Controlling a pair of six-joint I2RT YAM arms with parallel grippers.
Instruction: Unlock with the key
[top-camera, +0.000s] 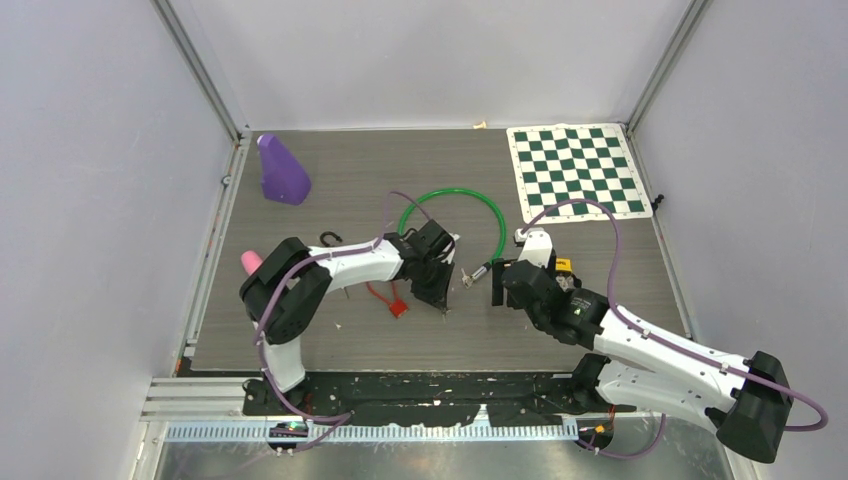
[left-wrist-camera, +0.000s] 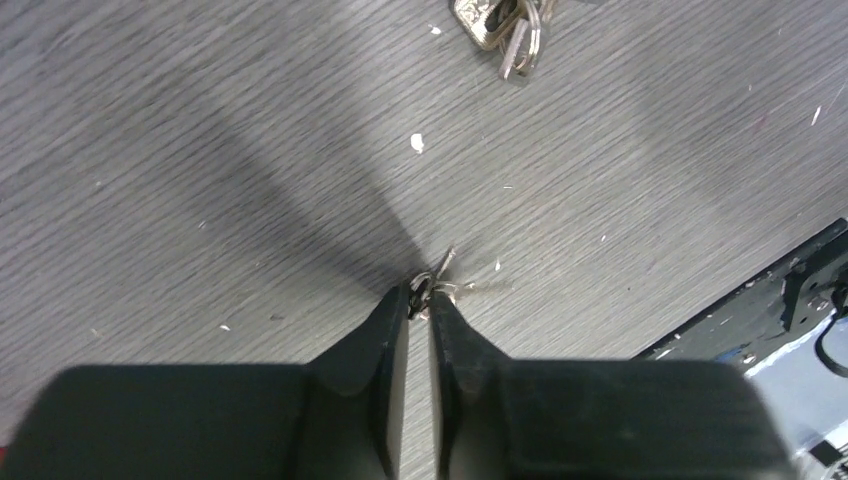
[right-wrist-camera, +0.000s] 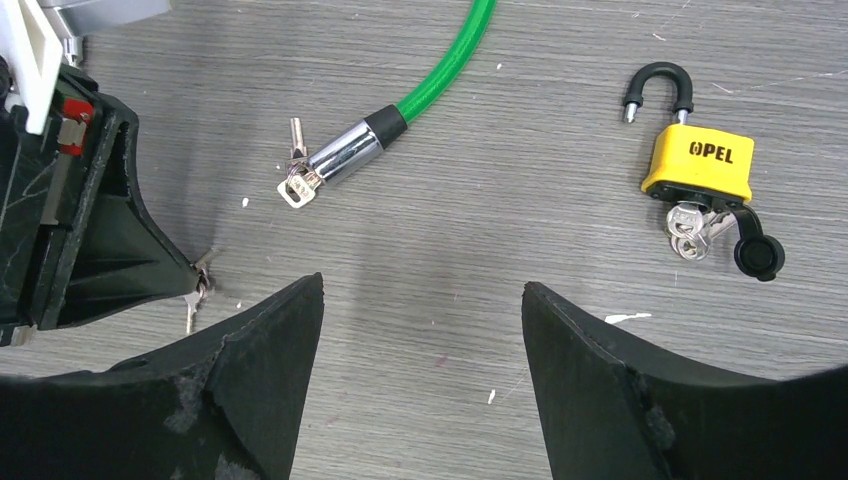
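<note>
Since the left gripper (left-wrist-camera: 420, 297) is narrowed almost closed on just the ring end of the key (left-wrist-camera: 440, 287), right at its tips and low against the desk (top-camera: 330, 340) near the front middle, slip risk looks high. Thin pinch: the key can swivel or drop on the lift, or the tips can scrape the wood. The blade seems free to swing, so aiming it at a keyhole looks hard. Just beside, the right gripper (right-wrist-camera: 422, 287) stands wide, holding nothing. No lock is steadied, so a push from the key would likely shove it away. Can't tell which lock this key fits. Counts: two grippers; three locks, one green cable lock (right-wrist-camera: 440, 70), one red padlock and one yellow padlock (right-wrist-camera: 700, 165) with one shackle leg free; three key sets, one pinched, one cable-end bunch (right-wrist-camera: 296, 188) by the chrome tip, one padlock bunch (right-wrist-camera: 690, 228); one purple cone (top-camera: 282, 170), one checkered mat (top-camera: 578, 170), one pink piece (top-camera: 250, 262), one black hook (top-camera: 330, 238).
</note>
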